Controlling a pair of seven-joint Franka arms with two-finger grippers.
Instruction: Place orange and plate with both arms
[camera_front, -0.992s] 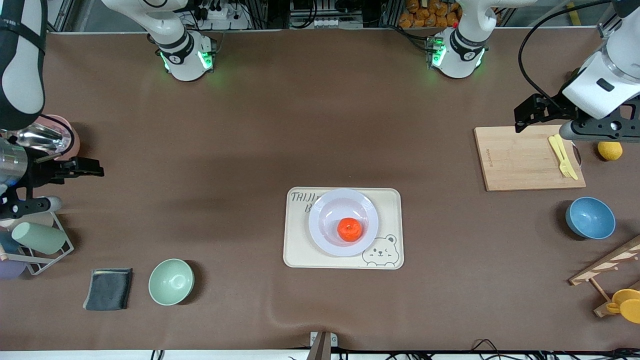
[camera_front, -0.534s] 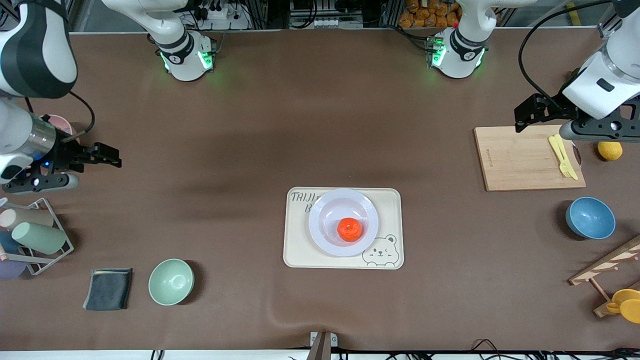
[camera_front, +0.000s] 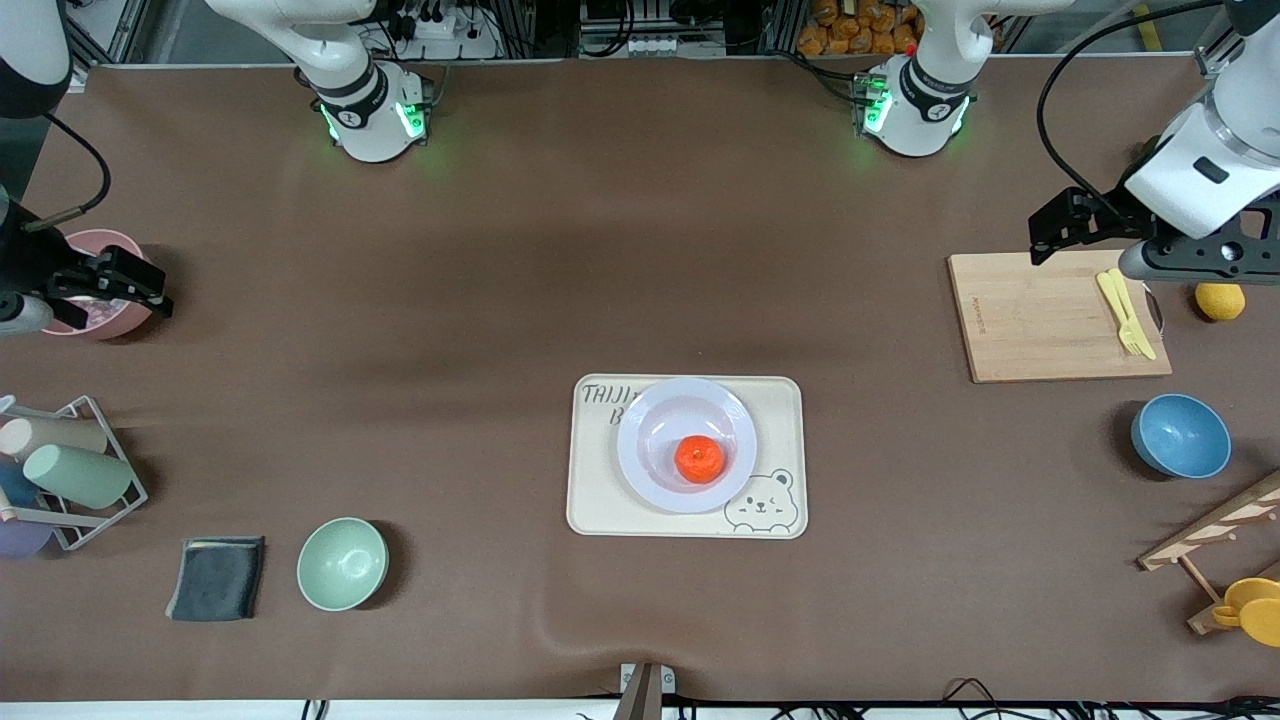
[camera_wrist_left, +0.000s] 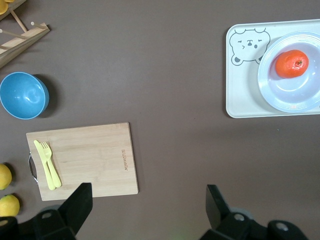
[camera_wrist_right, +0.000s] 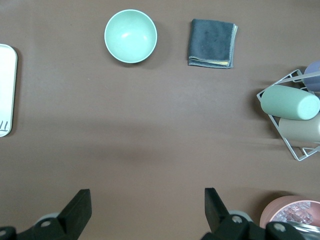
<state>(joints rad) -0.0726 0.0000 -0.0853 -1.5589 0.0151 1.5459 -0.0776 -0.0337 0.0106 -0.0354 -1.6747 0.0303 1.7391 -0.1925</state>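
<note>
The orange (camera_front: 699, 459) rests in the plate (camera_front: 640, 462) on the bear tray (camera_front: 592, 500) mid-surface; both pincers hang spread and empty, well apart from it: left pincer (camera_front: 1045, 236) over the cutting board (camera_front: 1030, 325) corner, right pincer (camera_front: 140, 285) beside the pink bowl (camera_front: 85, 244), the left clearly nearer.

The orange (camera_front: 699, 459) sat in the plate (camera_front: 645, 465), and the plate rested on the bear tray (camera_front: 590, 500) at mid-table. The cutting board (camera_front: 1040, 320) lay toward the left arm's end, fork (camera_front: 1126, 312) on it, bowl (camera_front: 1180, 436) nearer the camera.
</note>
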